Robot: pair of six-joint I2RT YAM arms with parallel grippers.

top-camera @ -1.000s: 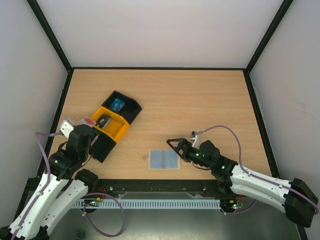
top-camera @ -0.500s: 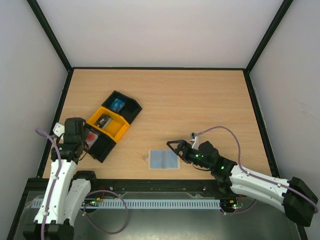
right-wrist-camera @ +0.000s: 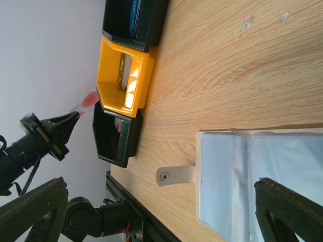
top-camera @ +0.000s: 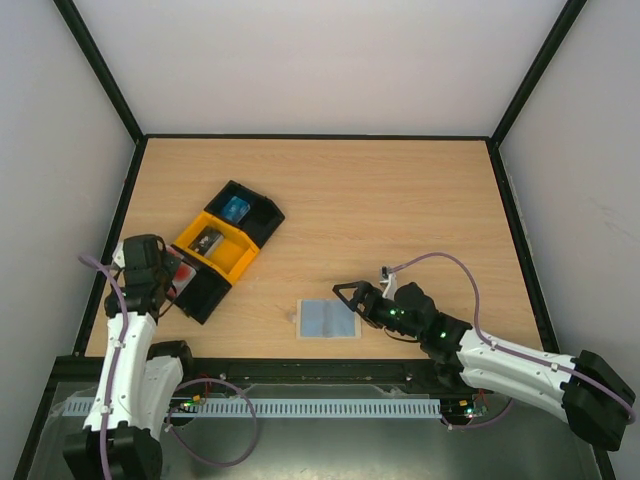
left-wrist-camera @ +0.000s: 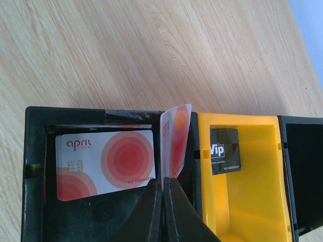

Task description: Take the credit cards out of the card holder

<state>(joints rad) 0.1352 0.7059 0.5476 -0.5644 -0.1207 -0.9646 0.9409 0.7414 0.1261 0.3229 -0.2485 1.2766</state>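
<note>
- Left gripper (left-wrist-camera: 165,182) pinches a red credit card (left-wrist-camera: 176,135) upright over the tray's (left-wrist-camera: 31,201) black end compartment.
- Right gripper (top-camera: 346,302), jaws apart, sits at the card holder (top-camera: 320,320), well apart from the tray.

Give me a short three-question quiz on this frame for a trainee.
1. True or false: the left gripper is shut on a red card held on edge.
2. Where in the tray does the flat card lie? A. the yellow compartment. B. a black compartment. C. across the rim.
3. Fill in: the right gripper, at the card holder, has its jaws ____.
Key: 1 true; 2 B; 3 open.
</note>
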